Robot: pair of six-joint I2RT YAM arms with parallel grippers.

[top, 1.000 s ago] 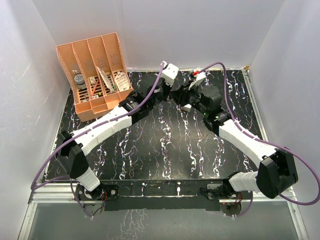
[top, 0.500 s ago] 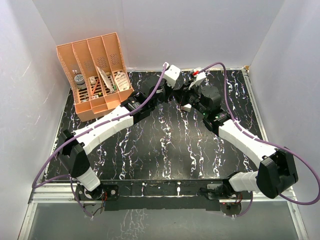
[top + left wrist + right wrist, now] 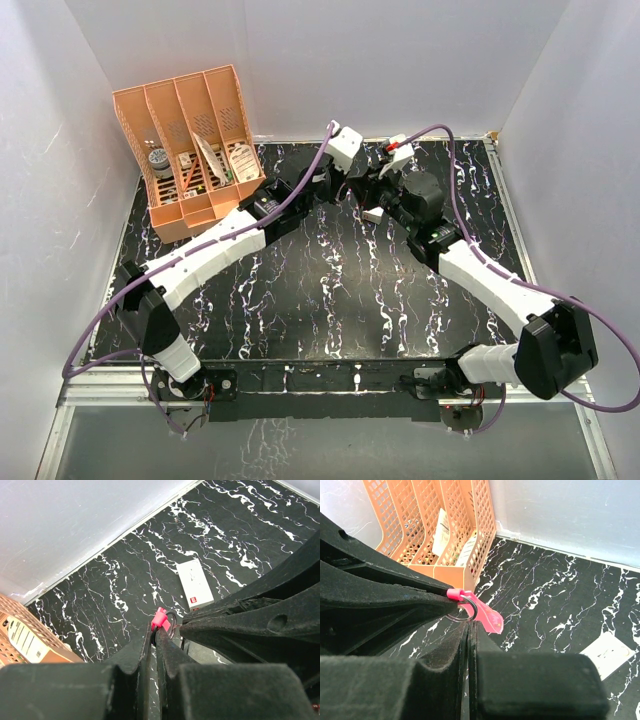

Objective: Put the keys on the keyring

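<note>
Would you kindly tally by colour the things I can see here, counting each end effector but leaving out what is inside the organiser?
Pink: 1, the keyring
White: 1, the small rectangular box
Orange: 1, the slotted desk organiser
Black: 2, the left end effector and the right end effector
Total: 5

High fixed view looking down from behind; two close, opposed wrist views sharing the keyring (image 3: 161, 617).
</note>
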